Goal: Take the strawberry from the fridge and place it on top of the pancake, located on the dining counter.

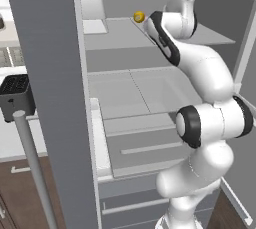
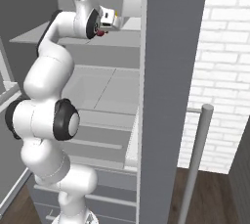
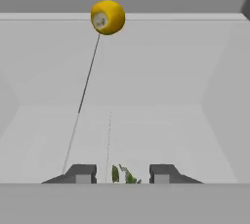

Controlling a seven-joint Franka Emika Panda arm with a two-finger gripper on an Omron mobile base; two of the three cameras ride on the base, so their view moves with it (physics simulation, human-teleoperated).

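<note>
The fridge (image 1: 50,98) stands open, and my arm reaches in over its upper shelf (image 2: 119,47). In the right base view my gripper (image 2: 103,28) hangs just above that shelf with the dark-red strawberry (image 2: 101,33) at its tips. The hand view shows the strawberry's green leafy top (image 3: 126,175) between the two fingertips of the gripper (image 3: 122,174), which stand narrowly apart on either side of it. Its red body is hidden there, so contact cannot be made out. The pancake and the dining counter are out of view.
A small yellow round fruit (image 3: 108,16) lies at the back of the same shelf (image 1: 139,17). A white bin (image 1: 92,3) sits on the shelf's left. Open grey doors with bar handles (image 1: 35,168) (image 2: 195,164) flank the arm. A brick wall (image 2: 224,71) is at the right.
</note>
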